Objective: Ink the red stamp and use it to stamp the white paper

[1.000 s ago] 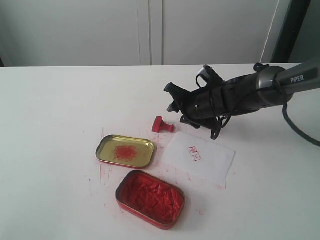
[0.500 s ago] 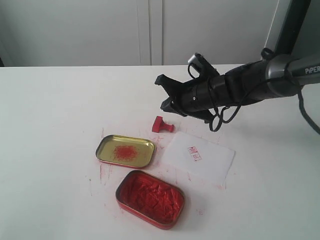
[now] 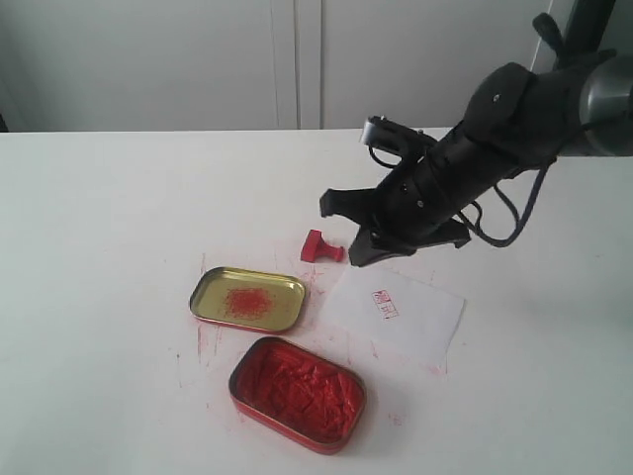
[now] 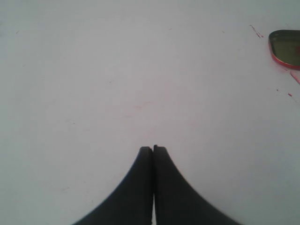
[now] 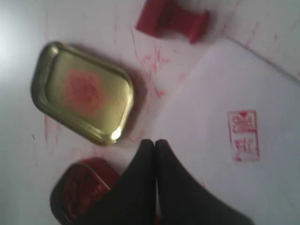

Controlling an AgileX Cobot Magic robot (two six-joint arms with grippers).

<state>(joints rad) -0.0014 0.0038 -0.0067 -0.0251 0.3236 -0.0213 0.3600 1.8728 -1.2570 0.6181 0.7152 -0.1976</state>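
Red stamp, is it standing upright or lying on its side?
On its side: the red stamp lies on the table, handle pointing sideways, not up.

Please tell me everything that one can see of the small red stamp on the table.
The red stamp is a small piece of what looks like glossy red plastic: a broad block at one end and a narrow handle that widens slightly at its tip. It is not upright. It lies on its side on the white table, among red ink smears, between the gold tin and a corner of the white paper. Its handle tip is very close to that corner; contact is unclear. Nothing grips it.
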